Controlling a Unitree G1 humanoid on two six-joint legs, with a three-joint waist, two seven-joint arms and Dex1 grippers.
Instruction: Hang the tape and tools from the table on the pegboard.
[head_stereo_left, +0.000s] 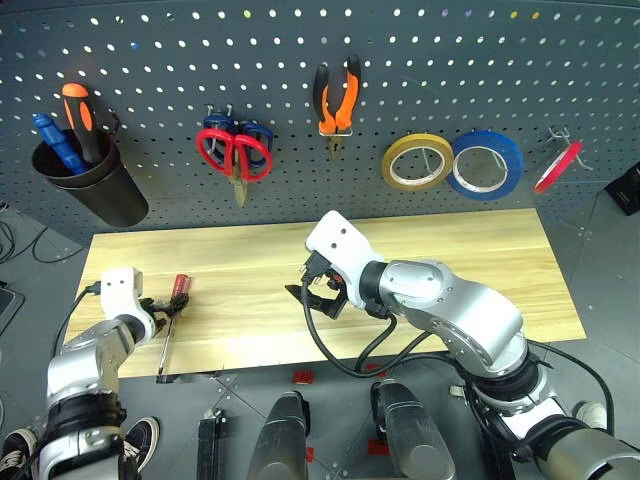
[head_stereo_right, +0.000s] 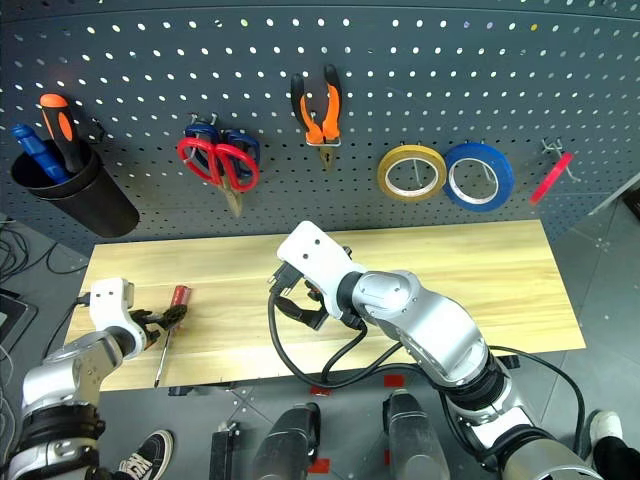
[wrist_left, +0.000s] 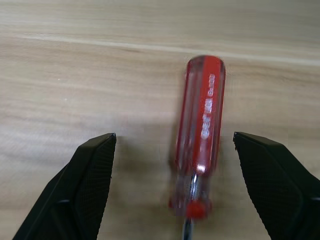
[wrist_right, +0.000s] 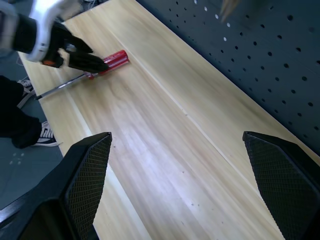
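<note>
1. Step in hand, by judgement: fetching the last tool. Red-handled screwdriver (head_stereo_left: 172, 317) lying flat near the left end of the wooden table (head_stereo_left: 480, 270), blade toward the front edge.
2. Already up on the pegboard (head_stereo_left: 420, 60): red-handled scissors (head_stereo_left: 236, 153), long-nose pliers (head_stereo_left: 337, 98), tan-yellow tape roll (head_stereo_left: 417, 162). Alongside, a blue tape roll (head_stereo_left: 486, 165), a red roll (head_stereo_left: 557, 166) and a black cup (head_stereo_left: 95, 185) holding an orange-and-black screwdriver (head_stereo_left: 80, 118).
3. Left gripper (wrist_left: 175, 145) spread wide, fingers straddling the red handle, touching nothing yet.
4. Right gripper (head_stereo_left: 318, 298) also spread, empty, hovering above mid-table.
5. Next move likely calls for lowering a little and pinching the handle squarely, then lifting clear toward the board.
6. Left wrist view gives the clear gap on both sides of the handle. Head views give the board's contents instead. Right wrist view catches the left gripper at the handle from across the table.
</note>
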